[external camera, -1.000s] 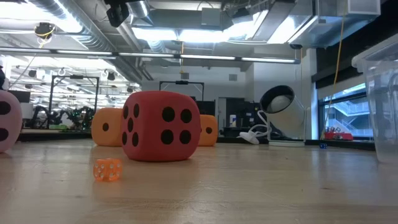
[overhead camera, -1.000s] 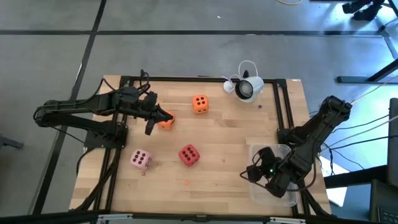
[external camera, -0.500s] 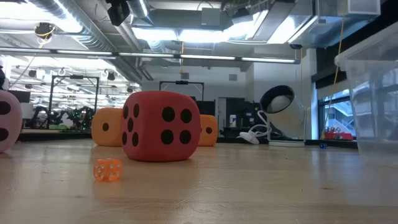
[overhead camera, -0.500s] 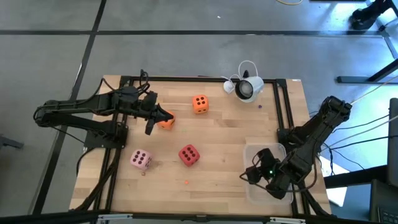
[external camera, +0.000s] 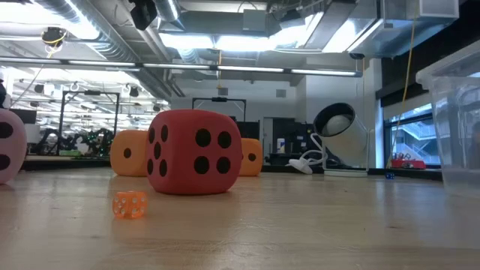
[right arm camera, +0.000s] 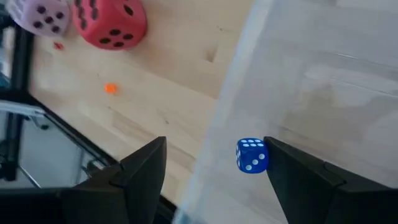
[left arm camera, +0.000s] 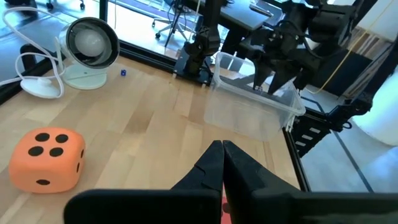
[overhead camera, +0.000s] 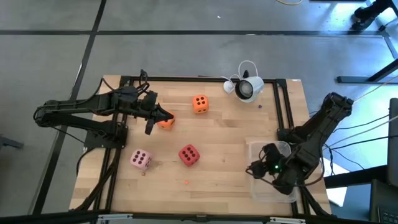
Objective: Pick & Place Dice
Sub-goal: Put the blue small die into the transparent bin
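Holding the right gripper (overhead camera: 260, 169), jaws spread, over the clear bin (left arm camera: 249, 115) by the worktop's right edge, and probably needing to be spreading the left gripper's (overhead camera: 155, 118) pressed-together jaws before squarely pinching the orange die (overhead camera: 165, 122) just beside them, near the left edge.

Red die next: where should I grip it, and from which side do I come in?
Come straight down on the red die and pinch two opposite flat side faces. It sits flat on the table, turned slightly askew, so rotate the wrist to match. The pink die stands apart, leaving finger room all round.
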### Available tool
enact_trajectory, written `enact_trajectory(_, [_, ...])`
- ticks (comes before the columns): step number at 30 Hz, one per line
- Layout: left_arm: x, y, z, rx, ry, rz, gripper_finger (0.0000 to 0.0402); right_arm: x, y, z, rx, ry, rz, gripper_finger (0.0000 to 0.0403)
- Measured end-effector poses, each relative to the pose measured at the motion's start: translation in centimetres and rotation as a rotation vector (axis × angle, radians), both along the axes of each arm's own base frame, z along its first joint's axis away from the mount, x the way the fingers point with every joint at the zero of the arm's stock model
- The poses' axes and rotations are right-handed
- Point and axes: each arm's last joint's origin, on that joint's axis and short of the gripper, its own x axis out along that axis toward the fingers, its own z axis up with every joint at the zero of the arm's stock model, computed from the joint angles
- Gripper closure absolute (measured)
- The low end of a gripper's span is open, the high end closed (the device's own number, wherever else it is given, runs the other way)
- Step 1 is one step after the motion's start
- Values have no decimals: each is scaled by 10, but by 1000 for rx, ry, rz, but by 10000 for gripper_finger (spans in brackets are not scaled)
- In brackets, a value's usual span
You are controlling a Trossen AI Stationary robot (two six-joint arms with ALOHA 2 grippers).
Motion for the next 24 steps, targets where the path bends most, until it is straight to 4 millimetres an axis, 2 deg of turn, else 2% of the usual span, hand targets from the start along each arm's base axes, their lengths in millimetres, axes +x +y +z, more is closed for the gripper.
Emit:
enact_trajectory(4, [0, 0, 0, 6, 0, -1, 398, -8, -5, 8, 14, -12, 11, 138])
enact_trajectory(9, [0, 0, 0, 7, 0, 0, 398, -26, -15, 3, 58, 325, 50, 138])
enact_trajectory(10, [0, 0, 0, 7, 0, 0, 398, -28, -15, 2, 69, 364, 55, 138])
enact_trajectory(13, [0, 0, 0, 7, 0, 1, 398, -20, -5, 5, 113, 284, 196, 138])
enact_trajectory(16, [0, 1, 0, 20, 1, 17, 398, -29, -16, -2, 74, 507, 148, 142])
enact_trajectory(19, [0, 1, 0, 39, -2, 21, 398, -21, -5, 4, 97, 344, 267, 148])
enact_trajectory(21, [1, 1, 0, 40, -3, 21, 398, -28, -13, -2, 58, 493, 243, 153])
enact_trajectory(22, [1, 1, 0, 41, -2, 21, 398, -27, -13, -5, 51, 514, 245, 155])
enact_trajectory(24, [1, 1, 0, 48, 2, 29, 398, -18, -3, -2, 83, 404, 369, 158])
